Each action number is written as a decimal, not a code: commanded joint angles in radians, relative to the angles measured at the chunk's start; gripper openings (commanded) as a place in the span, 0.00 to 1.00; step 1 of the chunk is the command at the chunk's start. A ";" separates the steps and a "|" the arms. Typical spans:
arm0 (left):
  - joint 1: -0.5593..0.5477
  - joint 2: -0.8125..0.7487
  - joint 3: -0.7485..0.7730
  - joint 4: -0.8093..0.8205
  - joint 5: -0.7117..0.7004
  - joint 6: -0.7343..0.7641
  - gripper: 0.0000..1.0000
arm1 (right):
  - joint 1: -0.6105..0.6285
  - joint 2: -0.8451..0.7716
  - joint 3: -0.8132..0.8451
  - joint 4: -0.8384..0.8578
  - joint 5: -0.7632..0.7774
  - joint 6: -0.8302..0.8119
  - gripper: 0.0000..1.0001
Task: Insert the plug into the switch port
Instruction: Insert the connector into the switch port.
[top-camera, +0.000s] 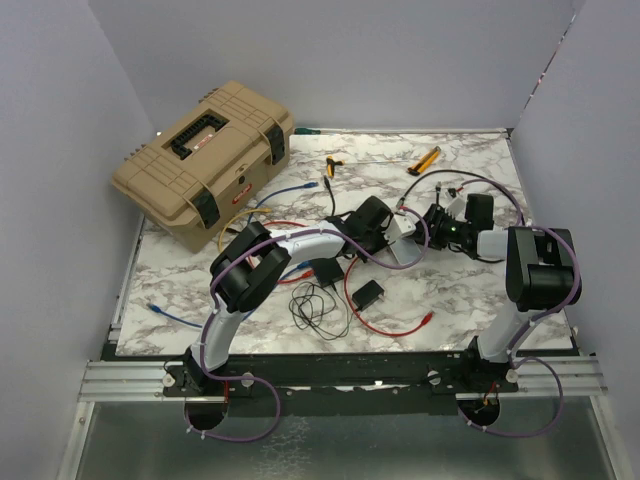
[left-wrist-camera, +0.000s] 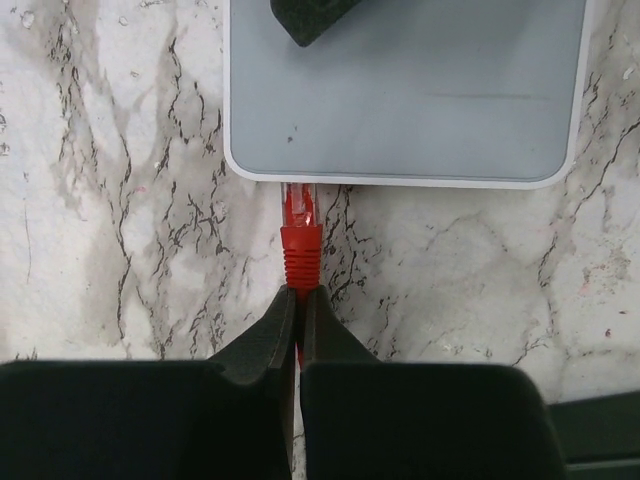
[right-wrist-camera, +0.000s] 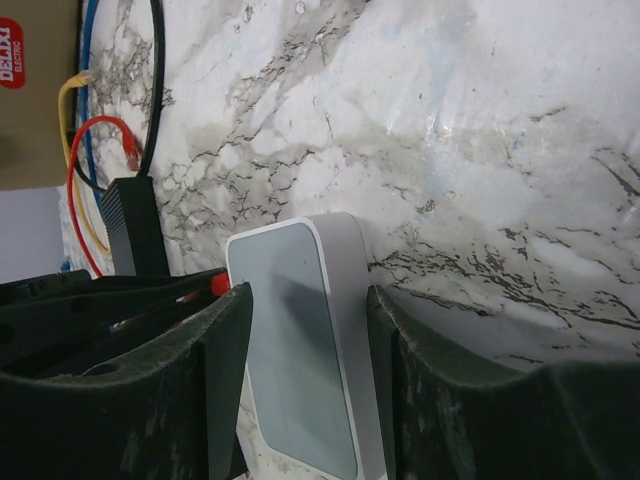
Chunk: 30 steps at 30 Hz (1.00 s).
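The switch is a flat white-grey box (left-wrist-camera: 420, 100), seen again in the right wrist view (right-wrist-camera: 300, 370) and in the top view (top-camera: 405, 243). My left gripper (left-wrist-camera: 299, 295) is shut on the ribbed red boot of the plug (left-wrist-camera: 298, 215). The plug's clear tip meets the box's near edge at its left end. The port itself is hidden under that edge, so how deep the plug sits cannot be told. My right gripper (right-wrist-camera: 310, 300) straddles the box, one finger over its broad top face, the other by its underside. One right fingertip (left-wrist-camera: 305, 15) shows above the box in the left wrist view.
A tan toolbox (top-camera: 205, 160) stands at the back left. Two black adapter blocks (top-camera: 367, 294) (top-camera: 325, 270), a coil of black cable (top-camera: 315, 305) and a red cable (top-camera: 385, 325) lie in front of the arms. Orange-handled tools (top-camera: 425, 160) lie at the back.
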<state>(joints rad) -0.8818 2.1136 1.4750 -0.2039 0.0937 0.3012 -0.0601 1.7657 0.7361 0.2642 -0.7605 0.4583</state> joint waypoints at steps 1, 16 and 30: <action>-0.014 0.024 0.037 0.112 0.084 0.072 0.00 | 0.059 0.041 0.017 -0.082 -0.145 -0.036 0.52; -0.029 0.036 0.115 0.200 0.115 0.066 0.00 | 0.170 0.055 0.069 -0.144 -0.270 -0.111 0.51; -0.050 0.015 -0.042 0.227 0.016 -0.002 0.00 | 0.128 -0.056 0.067 -0.225 0.066 -0.129 0.51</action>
<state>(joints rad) -0.8787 2.1223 1.4872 -0.2131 0.0544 0.3557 0.0139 1.7699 0.8177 0.1654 -0.6834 0.2871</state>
